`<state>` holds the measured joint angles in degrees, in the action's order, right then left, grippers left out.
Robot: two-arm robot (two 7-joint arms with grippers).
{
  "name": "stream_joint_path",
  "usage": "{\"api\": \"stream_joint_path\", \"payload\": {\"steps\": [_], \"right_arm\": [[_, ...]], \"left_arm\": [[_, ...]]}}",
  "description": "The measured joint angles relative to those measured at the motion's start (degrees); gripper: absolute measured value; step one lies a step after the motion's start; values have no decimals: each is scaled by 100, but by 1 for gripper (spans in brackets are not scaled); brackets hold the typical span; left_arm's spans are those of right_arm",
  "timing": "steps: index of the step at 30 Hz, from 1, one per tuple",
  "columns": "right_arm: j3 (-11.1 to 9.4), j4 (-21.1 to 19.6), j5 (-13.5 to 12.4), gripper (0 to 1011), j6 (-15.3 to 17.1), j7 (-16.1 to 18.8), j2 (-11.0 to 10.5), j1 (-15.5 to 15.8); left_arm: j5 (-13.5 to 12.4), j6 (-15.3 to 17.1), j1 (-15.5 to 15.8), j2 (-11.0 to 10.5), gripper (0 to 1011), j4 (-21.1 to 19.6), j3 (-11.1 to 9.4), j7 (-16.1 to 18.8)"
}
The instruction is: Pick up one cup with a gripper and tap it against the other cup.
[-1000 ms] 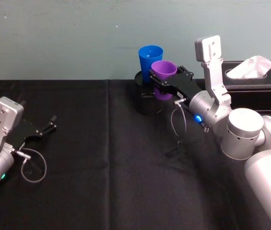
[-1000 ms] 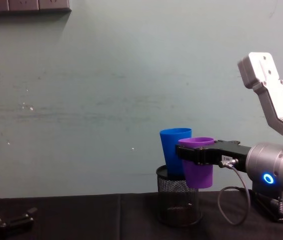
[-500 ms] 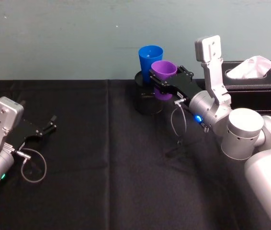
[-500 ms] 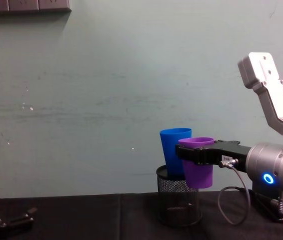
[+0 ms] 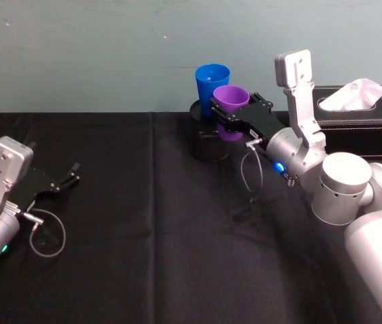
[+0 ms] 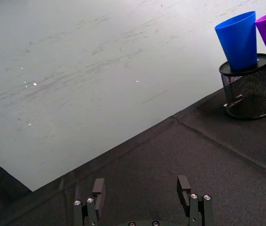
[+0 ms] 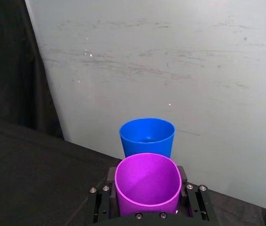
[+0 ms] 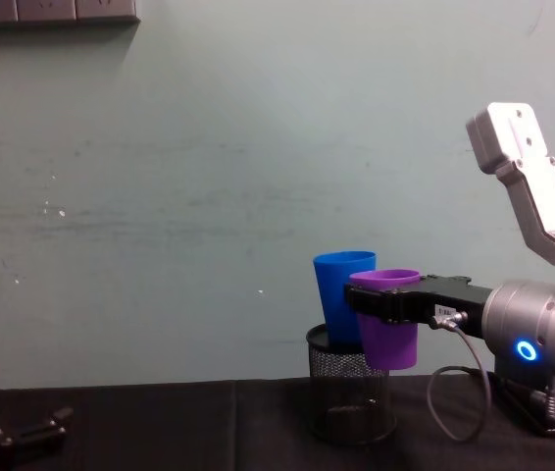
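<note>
The right tool (image 5: 228,113) is clenched on the purple cup (image 5: 230,101), a black finger on each side just under its rolled rim. The cup is small, tapered and bright violet. It is upright and off the table (image 5: 144,270), and its inside looks bare in the right wrist view. It hangs just beside the blue cup (image 5: 211,77), at about five o'clock from it in the head view; whether the two touch cannot be told. The blue cup is about the same size and shape, plain and glossy. It stands leaning a little on an upturned black mesh holder (image 5: 208,145) near the table's twelve o'clock edge. The left tool (image 5: 66,181) lies low at about eight o'clock, released, its jaws spread with nothing between them.
</note>
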<state>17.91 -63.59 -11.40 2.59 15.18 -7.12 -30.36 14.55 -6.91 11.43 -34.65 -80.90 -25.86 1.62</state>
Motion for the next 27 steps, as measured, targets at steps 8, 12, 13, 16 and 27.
{"api": "stream_joint_path", "payload": {"steps": [8,12,13,16,27], "right_arm": [[0,0,0,723,0,0,0,0],[0,0,0,723,0,0,0,0],[0,0,0,723,0,0,0,0],[0,0,0,723,0,0,0,0],[0,0,0,723,0,0,0,0]], "left_arm": [[0,0,0,0,1000,0,0,0],[0,0,0,0,1000,0,0,0],[0,0,0,0,1000,0,0,0],[0,0,0,0,1000,0,0,0],[0,0,0,0,1000,0,0,0]]}}
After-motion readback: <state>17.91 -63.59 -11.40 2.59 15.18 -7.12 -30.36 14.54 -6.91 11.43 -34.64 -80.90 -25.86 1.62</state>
